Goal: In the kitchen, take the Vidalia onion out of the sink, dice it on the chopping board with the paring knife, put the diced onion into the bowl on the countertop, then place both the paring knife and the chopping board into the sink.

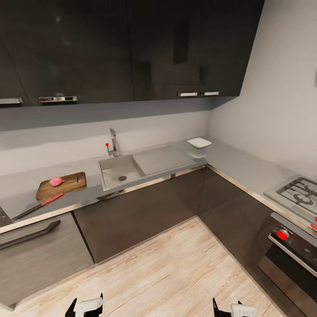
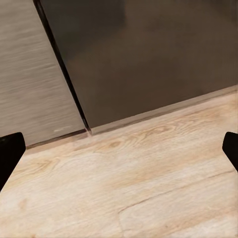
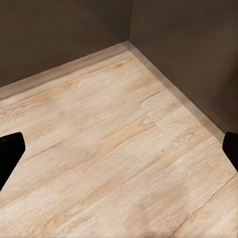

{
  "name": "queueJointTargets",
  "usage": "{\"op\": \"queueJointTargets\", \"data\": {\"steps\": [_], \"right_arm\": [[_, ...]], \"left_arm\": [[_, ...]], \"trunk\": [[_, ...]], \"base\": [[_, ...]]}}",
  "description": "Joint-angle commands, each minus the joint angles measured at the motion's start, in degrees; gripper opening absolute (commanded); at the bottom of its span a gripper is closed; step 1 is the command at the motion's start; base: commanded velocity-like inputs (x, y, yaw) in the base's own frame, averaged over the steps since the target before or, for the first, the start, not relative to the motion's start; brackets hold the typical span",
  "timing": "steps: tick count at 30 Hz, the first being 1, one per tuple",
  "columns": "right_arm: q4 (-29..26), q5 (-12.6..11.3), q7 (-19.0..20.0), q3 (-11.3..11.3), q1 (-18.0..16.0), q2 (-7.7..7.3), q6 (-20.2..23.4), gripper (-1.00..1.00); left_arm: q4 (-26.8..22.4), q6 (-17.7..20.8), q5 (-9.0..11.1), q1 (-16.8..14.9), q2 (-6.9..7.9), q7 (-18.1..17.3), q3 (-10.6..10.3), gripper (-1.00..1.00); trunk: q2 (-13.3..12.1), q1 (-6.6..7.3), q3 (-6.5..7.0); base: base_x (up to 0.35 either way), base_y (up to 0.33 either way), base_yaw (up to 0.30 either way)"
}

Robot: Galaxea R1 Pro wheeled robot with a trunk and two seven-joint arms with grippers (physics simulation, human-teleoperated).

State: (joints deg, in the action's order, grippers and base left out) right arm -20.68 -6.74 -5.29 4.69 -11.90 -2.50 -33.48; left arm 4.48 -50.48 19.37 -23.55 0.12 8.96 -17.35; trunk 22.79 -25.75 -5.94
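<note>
The pinkish-red Vidalia onion (image 1: 56,181) rests on the brown chopping board (image 1: 74,184), which lies on the countertop (image 1: 242,165) left of the sink (image 1: 115,169). Just in front of the board lies the paring knife (image 1: 42,204), red handle toward the board. A white bowl (image 1: 199,142) stands at the corner, right of the drainboard. Both grippers hang low over the wood floor, far from the worktop. My left gripper (image 1: 85,308) (image 2: 119,153) and right gripper (image 1: 231,310) (image 3: 119,153) are open, with nothing between the fingers.
A chrome faucet (image 1: 113,143) rises behind the sink. A gas hob (image 1: 299,193) and an oven with red knobs (image 1: 282,234) sit at the right. Dark cabinet fronts (image 1: 141,211) form an L-shaped corner, with wood floor (image 1: 167,277) between me and them.
</note>
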Motion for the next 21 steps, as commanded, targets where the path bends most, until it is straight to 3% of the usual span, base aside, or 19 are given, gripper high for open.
{"op": "queueJointTargets", "data": {"steps": [1,12,21], "right_arm": [[0.0,-0.6,-0.2,0.5,-0.1,-0.05,-0.2,1.00],[0.0,-0.6,-0.2,0.5,-0.1,-0.04,-0.2,1.00],[0.0,-0.6,-0.2,0.5,-0.1,-0.04,-0.2,1.00]], "left_arm": [[0.2,-0.2,0.0,-0.1,-0.03,0.4,-0.5,1.00],[0.2,-0.2,0.0,-0.1,-0.03,0.4,-0.5,1.00],[0.2,-0.2,0.0,-0.1,-0.03,0.4,-0.5,1.00]], "trunk": [[0.1,-0.03,-0.12],[0.1,-0.03,-0.10],[0.1,-0.03,0.27]], "base": [[0.000,0.000,-0.002],[0.000,0.000,-0.009],[0.000,0.000,-0.185]]}}
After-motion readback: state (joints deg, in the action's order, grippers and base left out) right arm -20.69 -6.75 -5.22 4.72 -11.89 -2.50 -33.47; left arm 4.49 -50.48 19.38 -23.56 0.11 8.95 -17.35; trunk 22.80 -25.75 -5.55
